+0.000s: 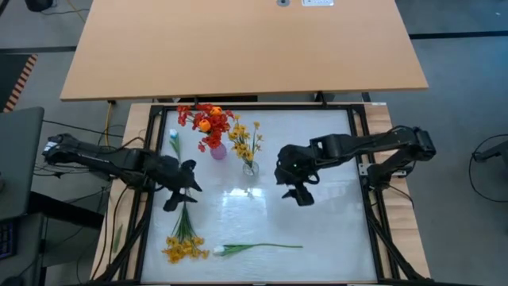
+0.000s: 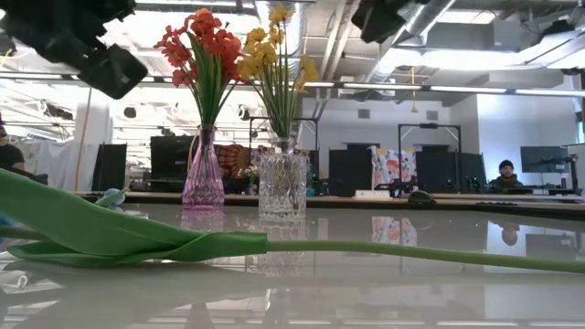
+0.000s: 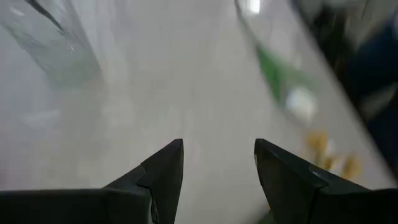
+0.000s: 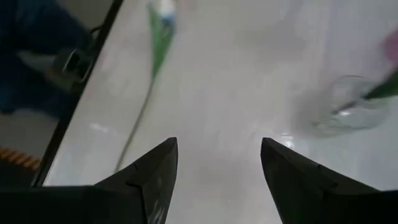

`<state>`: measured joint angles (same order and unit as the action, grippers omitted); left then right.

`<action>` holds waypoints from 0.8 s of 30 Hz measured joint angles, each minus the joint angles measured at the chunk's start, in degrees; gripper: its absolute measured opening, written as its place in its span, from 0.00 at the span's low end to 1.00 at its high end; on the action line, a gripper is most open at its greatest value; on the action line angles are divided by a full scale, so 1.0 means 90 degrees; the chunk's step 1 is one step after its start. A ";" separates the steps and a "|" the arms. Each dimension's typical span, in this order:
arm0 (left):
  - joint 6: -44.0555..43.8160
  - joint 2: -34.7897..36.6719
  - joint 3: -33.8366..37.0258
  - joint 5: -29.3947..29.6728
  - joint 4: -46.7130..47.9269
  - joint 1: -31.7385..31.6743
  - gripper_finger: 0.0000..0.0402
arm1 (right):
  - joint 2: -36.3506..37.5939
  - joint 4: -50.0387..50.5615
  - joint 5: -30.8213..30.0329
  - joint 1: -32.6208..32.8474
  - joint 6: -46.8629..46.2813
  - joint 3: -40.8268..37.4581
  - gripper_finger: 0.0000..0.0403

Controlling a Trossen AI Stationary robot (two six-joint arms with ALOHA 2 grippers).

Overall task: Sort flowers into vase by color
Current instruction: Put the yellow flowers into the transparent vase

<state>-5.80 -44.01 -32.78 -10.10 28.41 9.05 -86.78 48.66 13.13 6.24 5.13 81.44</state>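
- High view places the left gripper [image 1: 184, 184] over the table's left half, above the stem of a yellow bunch [image 1: 183, 248]; its fingers [image 3: 163, 171] stand apart with nothing between them.
- That bunch lies flat near the front edge, its long axis running front to back, blossoms toward the front.
- Just beside it lies a white tulip [image 1: 221, 251], its stem stretched left to right, bloom at the left end.
- The right gripper [image 1: 298, 193] hovers right of centre, spread and empty.
- Toward the back stand a pink vase [image 1: 218, 150] with upright red and orange flowers [image 1: 205, 119] and a clear vase [image 1: 250, 167] with upright yellow flowers [image 1: 245, 141].
- One white bud with a green leaf [image 1: 174, 141] lies left of the pink vase.
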 joint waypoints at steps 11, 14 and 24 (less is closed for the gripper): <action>0.3458 -0.2332 -0.0879 0.0208 0.1905 0.0621 0.46 | -0.0005 0.0304 0.0046 0.0937 -0.1527 -0.0004 0.63; 0.4165 -0.2755 -0.0876 0.0339 0.2229 0.0788 0.46 | -0.0007 0.0229 -0.0010 0.1343 -0.2186 -0.0009 0.63; 0.5217 -0.3590 -0.0638 0.0662 0.2317 0.1070 0.46 | -0.0134 -0.0208 -0.1144 0.2372 -0.4652 -0.0011 0.63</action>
<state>41.15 -76.32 -38.52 -4.15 49.26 18.68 -87.99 46.79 2.83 27.59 -36.74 81.34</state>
